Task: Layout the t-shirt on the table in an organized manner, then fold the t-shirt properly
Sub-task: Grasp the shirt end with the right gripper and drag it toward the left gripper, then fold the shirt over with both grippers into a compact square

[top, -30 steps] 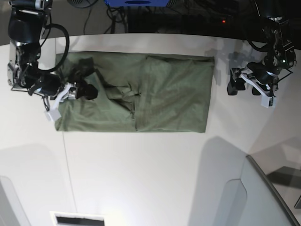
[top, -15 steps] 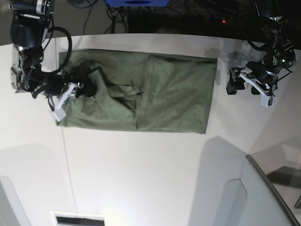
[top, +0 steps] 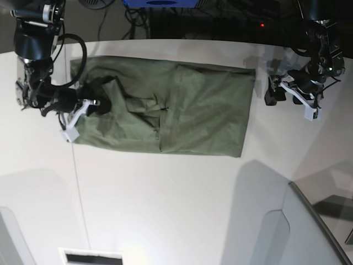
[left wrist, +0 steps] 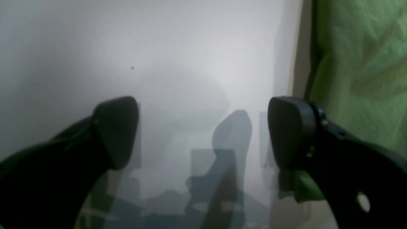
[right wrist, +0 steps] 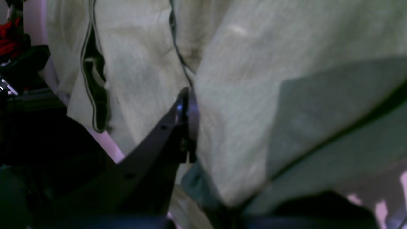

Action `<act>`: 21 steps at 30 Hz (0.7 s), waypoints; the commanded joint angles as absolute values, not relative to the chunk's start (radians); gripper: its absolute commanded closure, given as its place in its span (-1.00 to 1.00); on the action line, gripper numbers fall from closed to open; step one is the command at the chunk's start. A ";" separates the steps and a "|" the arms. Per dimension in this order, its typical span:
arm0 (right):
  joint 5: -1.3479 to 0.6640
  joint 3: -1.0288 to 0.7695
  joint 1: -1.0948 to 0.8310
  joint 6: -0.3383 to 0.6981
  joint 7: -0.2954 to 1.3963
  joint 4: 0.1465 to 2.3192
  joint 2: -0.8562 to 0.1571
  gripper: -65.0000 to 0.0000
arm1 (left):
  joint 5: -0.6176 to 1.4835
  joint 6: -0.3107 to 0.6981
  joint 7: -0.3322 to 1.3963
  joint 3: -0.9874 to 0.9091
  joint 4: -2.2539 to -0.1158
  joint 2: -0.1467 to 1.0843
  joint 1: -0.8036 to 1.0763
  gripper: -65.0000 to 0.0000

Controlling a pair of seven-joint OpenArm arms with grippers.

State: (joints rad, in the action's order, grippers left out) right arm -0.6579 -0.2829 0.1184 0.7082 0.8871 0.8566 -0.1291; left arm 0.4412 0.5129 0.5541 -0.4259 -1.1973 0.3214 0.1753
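The olive-green cotton t-shirt (top: 165,107) lay on the smooth white table (top: 165,210), folded into a rough rectangle, collar end bunched. The right gripper (top: 96,105) apparently pinched that fabric; the left gripper (left wrist: 203,133) hung spread, empty, beside the hem. The final fold remained.

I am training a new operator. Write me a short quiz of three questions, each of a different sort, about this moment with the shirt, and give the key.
1. True or false: the left gripper holds a corner of the t-shirt.
2. Multiple choice: the right gripper is
A. over bare table, away from the cloth
B. at the cloth on the shirt's end, in the base view's left part
C. out of view
3. Fill in: in the left wrist view, between the open fingers one sees only the white ____.

Key: 1 false, it is open and beside the shirt's edge; 2 B; 3 table.
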 commanded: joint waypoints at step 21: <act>-0.619 -0.383 0.013 0.472 0.970 1.185 -0.249 1.00 | 0.452 0.521 0.535 -0.423 -1.218 0.317 0.156 -0.92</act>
